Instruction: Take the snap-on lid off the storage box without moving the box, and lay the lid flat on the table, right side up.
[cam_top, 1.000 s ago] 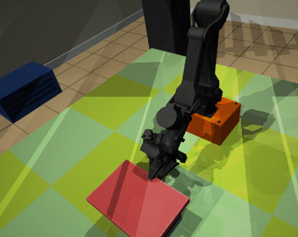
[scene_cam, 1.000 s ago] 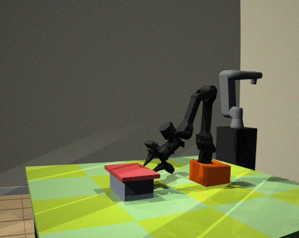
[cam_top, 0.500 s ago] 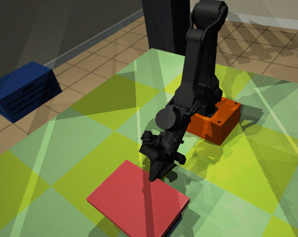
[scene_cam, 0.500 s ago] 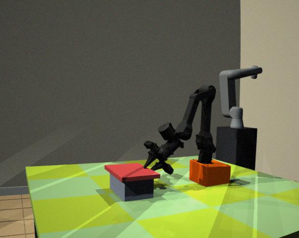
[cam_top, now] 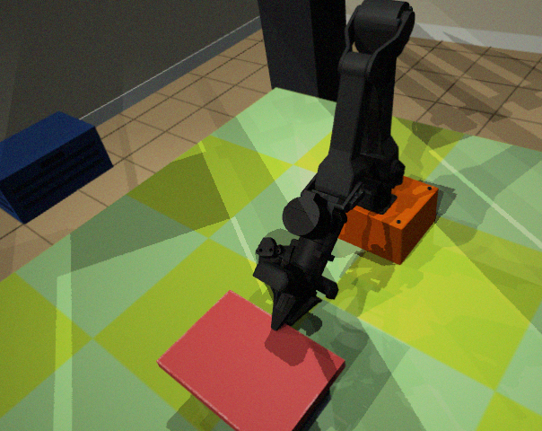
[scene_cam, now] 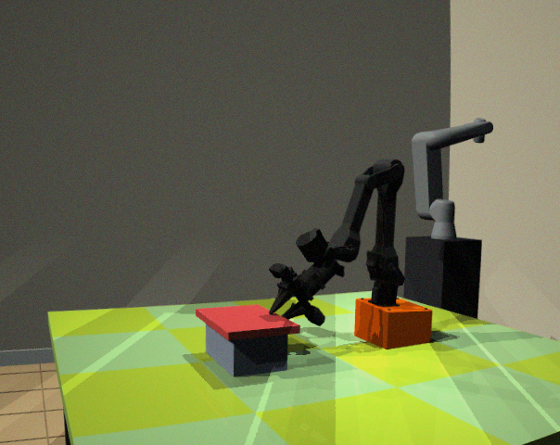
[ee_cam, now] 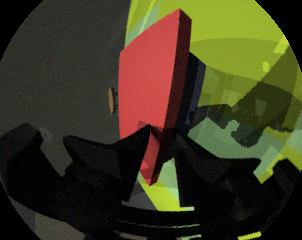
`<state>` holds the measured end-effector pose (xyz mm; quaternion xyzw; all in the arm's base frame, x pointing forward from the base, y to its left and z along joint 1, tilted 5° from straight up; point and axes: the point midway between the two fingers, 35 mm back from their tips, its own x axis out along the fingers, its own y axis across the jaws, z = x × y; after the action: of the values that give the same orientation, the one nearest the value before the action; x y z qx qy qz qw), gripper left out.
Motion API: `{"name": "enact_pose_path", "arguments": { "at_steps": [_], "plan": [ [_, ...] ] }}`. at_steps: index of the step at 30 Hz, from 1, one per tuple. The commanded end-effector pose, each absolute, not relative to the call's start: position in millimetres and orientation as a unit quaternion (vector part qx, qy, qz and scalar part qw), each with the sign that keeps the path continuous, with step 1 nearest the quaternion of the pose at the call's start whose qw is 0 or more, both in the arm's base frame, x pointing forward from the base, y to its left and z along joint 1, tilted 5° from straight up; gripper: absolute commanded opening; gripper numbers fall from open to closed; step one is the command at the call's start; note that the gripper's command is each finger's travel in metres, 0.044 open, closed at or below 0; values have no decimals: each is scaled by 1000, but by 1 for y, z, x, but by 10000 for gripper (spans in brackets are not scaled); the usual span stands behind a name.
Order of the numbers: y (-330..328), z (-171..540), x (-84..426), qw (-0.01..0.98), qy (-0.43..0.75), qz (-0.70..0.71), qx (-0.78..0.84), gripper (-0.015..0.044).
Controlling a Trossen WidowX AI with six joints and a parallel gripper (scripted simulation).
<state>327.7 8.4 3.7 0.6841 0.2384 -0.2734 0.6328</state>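
Observation:
The red lid [cam_top: 234, 366] [scene_cam: 239, 318] [ee_cam: 146, 85] lies level on top of the blue-grey storage box [scene_cam: 260, 355] [ee_cam: 198, 80], overhanging its sides. No gap between lid and box shows. The box stands on the checkered table [cam_top: 145, 296] [scene_cam: 141, 397]. My gripper [cam_top: 283, 325] [scene_cam: 278, 316] [ee_cam: 161, 129] is shut on the lid's edge on the side toward the arm's base, one finger over the top face and the other below the overhang. The lower fingertip is partly hidden by the lid.
The arm stands on an orange base block [cam_top: 373, 241] [scene_cam: 410, 327] behind the box. A dark blue ridged block [cam_top: 53, 162] is beyond the table's left edge. A grey arm [scene_cam: 426, 177] stands on a black pedestal [cam_top: 290, 46] [scene_cam: 424, 273] behind the table.

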Motion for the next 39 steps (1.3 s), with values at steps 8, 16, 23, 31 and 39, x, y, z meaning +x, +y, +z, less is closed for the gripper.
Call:
{"name": "enact_pose_path", "arguments": {
  "at_steps": [8,16,23,31,39],
  "plan": [
    [8,7,328,633,238,-273,684,0],
    [8,8,327,633,238,-273,684,0],
    [8,10,327,633,238,-273,684,0],
    [8,11,327,633,238,-273,684,0],
    [8,13,327,633,238,-273,684,0]
  ]
}}
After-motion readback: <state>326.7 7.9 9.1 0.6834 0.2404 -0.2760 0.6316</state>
